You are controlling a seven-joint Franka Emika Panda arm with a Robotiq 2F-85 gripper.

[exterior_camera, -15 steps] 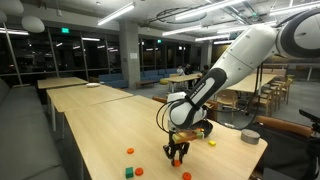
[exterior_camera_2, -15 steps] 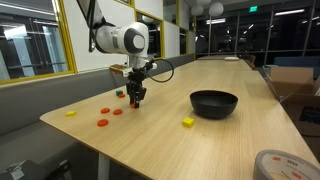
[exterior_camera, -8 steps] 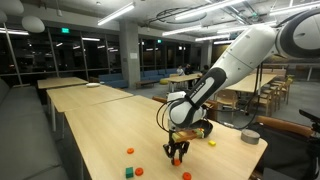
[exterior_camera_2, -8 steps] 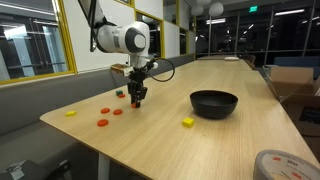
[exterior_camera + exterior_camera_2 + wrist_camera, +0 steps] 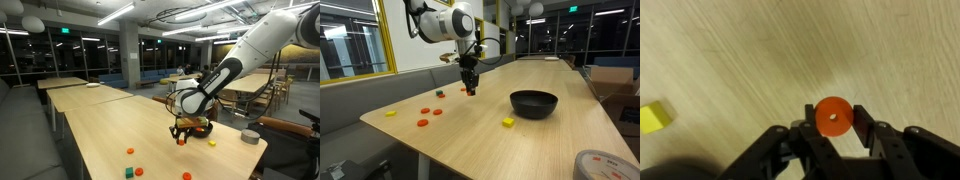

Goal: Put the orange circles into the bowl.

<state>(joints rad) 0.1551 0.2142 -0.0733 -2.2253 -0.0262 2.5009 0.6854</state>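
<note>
I have the fingers (image 5: 807, 138) pinched on one orange circle (image 5: 832, 116), held above the tabletop (image 5: 740, 60); black bowl (image 5: 534, 105) sits lower, well aside.

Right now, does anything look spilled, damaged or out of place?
Nothing stands out. The gripper is shut on one orange circle above the table, the black bowl sits upright, and five more orange circles lie flat on the wood.
</note>
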